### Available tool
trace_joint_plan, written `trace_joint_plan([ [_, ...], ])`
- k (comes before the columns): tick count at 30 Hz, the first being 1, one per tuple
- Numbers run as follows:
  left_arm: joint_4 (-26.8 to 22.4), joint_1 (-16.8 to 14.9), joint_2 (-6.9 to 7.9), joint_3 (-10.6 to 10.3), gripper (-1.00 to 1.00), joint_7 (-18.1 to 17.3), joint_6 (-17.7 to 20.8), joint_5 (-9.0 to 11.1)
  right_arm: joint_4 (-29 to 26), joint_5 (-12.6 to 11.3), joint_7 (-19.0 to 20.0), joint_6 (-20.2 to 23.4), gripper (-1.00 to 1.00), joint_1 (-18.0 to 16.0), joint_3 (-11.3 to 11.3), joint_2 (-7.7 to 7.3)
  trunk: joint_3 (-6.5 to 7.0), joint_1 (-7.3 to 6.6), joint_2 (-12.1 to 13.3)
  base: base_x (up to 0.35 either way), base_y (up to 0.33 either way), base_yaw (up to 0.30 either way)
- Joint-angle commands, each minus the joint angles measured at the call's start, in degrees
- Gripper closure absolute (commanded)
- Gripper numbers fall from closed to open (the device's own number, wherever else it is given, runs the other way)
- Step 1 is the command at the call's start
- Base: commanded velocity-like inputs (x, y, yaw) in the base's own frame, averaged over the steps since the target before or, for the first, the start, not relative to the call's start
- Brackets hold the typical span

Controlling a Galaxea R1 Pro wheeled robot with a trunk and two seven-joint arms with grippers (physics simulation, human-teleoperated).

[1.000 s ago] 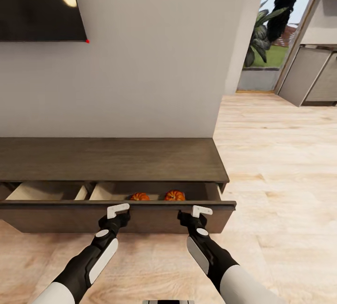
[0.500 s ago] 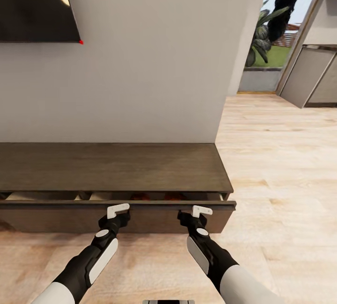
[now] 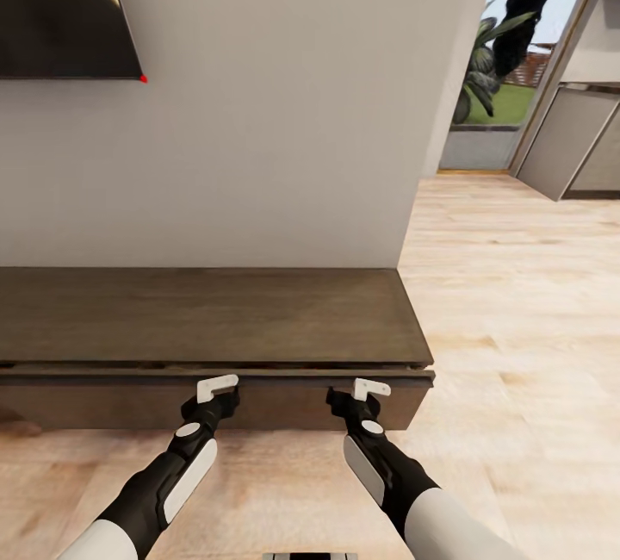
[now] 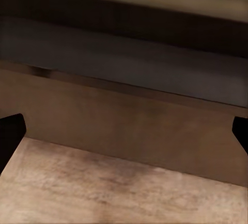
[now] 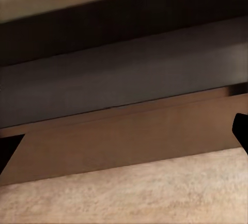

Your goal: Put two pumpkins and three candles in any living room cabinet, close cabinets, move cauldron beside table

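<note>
The robot is shutting a drawer. Both grippers push on the dark drawer front [image 3: 215, 401] of the long low cabinet [image 3: 207, 314]. The left gripper [image 3: 217, 387] and the right gripper [image 3: 370, 388] both touch the top edge of that front, well apart from each other.

The drawer looks almost shut. A thin dark gap [image 3: 215, 365] shows between the front and the cabinet top. My guess is that one small push forward with both arms would close it flat. Then the robot should check the other drawers, and the cauldron job is left to do.

The pumpkins and candles cannot be seen. If they are inside the drawer, the cabinet top hides them.

In the wrist views the dark finger tips sit far out at the two sides, so the jaws on both arms look wide open, and they hold nothing. They only press.

The cabinet's left end is cut off by the picture edge. A dark screen [image 3: 60, 4] on the wall is cut off too.
</note>
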Motion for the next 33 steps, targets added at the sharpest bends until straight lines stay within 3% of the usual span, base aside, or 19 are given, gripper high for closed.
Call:
trace_joint_plan([
  [1, 0.0, 0.0, 0.0, 0.01, -1.0, 0.0, -0.01, 0.0, -0.1, 0.46, 0.03, -0.11, -1.0, -0.04, -0.03, 0.0, 0.01, 0.0, 0.0, 0.138, 0.0, 0.0],
  [22, 0.0, 0.0, 0.0, -0.03, -1.0, 0.03, -0.07, 0.0, -0.1, 0.46, 0.04, -0.11, -1.0, -0.04, -0.03, 0.0, 0.01, 0.0, 0.0, 0.05, 0.0, 0.0],
  [33, 0.0, 0.0, 0.0, -0.04, -1.0, 0.01, -0.04, 0.0, -0.1, 0.46, 0.04, -0.02, -1.0, -0.04, 0.04, 0.0, 0.01, 0.0, 0.0, -0.284, 0.0, 0.0],
])
